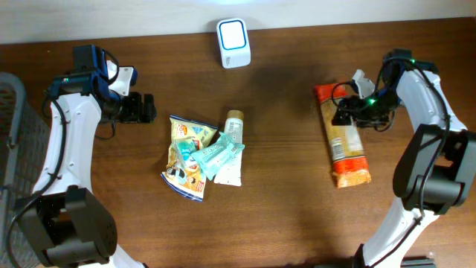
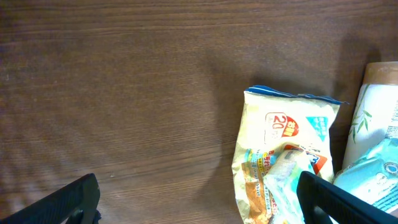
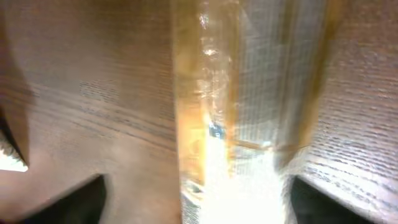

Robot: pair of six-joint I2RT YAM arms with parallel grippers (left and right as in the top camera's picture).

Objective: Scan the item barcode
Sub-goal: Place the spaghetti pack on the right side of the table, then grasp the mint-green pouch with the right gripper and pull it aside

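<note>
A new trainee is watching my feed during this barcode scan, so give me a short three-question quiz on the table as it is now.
1. True or false: the left gripper is open and holds nothing.
2. Over the long orange plastic snack packet, the jaws of the right gripper stand: A shut on it; B open, astride it; C shut and empty.
3. Fill in: the white box-shaped scanner with a blue-lit face stands at the ___ edge of the brown wooden table, seen from the robot.
Key: 1 true; 2 B; 3 far.
</note>
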